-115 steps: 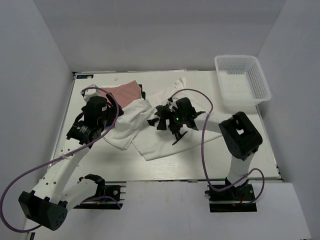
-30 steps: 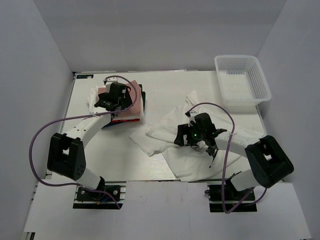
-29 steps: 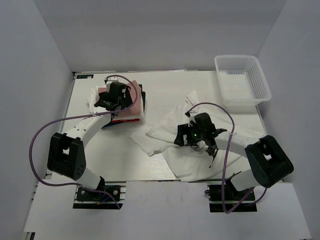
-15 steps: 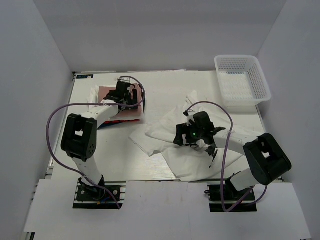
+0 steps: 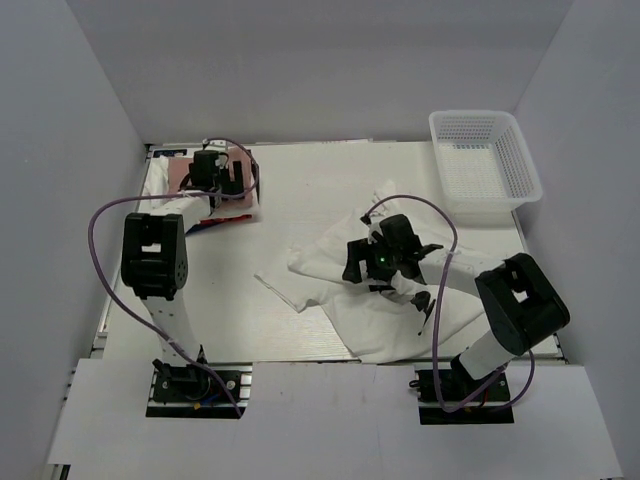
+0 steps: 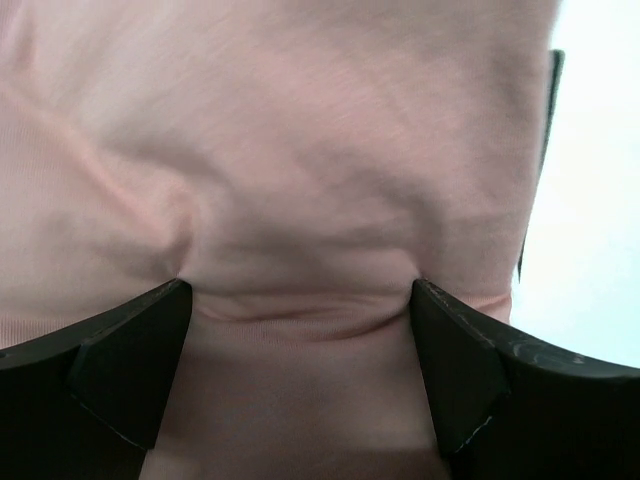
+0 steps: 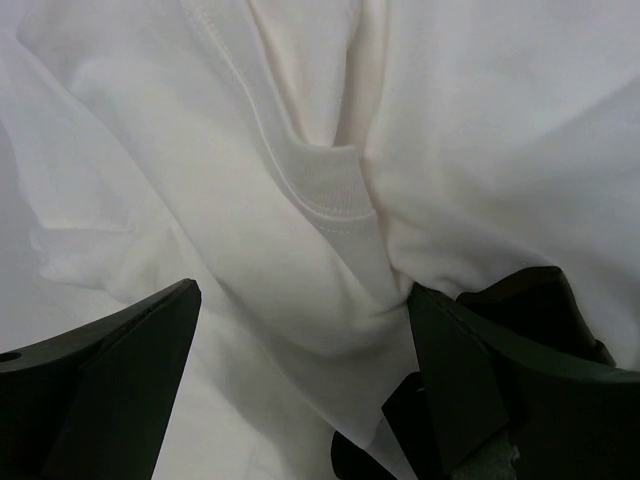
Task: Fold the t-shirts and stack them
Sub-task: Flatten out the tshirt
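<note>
Left gripper point(image 6: 300, 295), jaws wide, presses on the dusty-pink t-shirt point(image 6: 300, 120) topping the folded stack point(image 5: 243, 206), which now sits nearer the bench point(image 5: 330, 180) corner at 10 o'clock than half a second ago. Right gripper point(image 7: 300, 290), jaws wide, rests on the crumpled white t-shirt point(image 5: 330, 280) at 4 o'clock, now farther right than a few seconds ago.
</note>
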`<state>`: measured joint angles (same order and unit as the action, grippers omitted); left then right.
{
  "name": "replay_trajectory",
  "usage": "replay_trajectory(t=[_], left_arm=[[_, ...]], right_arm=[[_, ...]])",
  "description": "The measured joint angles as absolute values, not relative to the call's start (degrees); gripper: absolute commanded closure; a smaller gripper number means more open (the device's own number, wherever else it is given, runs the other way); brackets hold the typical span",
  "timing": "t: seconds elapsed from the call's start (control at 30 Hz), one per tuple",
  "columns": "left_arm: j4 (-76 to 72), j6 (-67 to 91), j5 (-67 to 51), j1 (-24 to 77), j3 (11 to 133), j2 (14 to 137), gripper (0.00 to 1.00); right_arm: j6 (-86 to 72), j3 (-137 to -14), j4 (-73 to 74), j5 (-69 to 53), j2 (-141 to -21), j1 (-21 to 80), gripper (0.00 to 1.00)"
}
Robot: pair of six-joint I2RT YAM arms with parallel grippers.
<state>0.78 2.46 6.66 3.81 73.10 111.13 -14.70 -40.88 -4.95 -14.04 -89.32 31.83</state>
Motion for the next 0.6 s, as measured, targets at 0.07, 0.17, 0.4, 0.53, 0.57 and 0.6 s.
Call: replay_trajectory(t=[0.07,0.17,0.4,0.53,0.57,0.6], left_arm=[[1.52,-0.89,4.69,2.74,78.87,115.63,0.00],[3.36,-5.34,1.17,1.50,88.20,122.10,0.00],[9.50,-14.74,-6.17,-1.08,103.22,131.00,0.00],[12.36,-18.33,-10.00,-2.48,105.75,132.09,0.00],[12.53,-18.85,-10.57,-2.72,105.78,132.11,0.00],[12.62,-19.33,-11.25,-3.01,105.78,132.11,0.00]], right_arm=[[-14.70,-42.41,-4.01,-13.91,-90.39,31.83,0.10],[-14.70,-44.49,-2.87,-13.61,-91.92,31.70,0.10],[-14.76,-47.35,0.25,-12.73,-93.49,31.27,0.10],[-14.79,-47.86,1.34,-12.03,-93.49,31.11,0.10],[-14.79,-47.99,1.63,-11.92,-93.49,31.09,0.10],[-14.79,-48.07,1.78,-11.86,-93.49,31.09,0.10]])
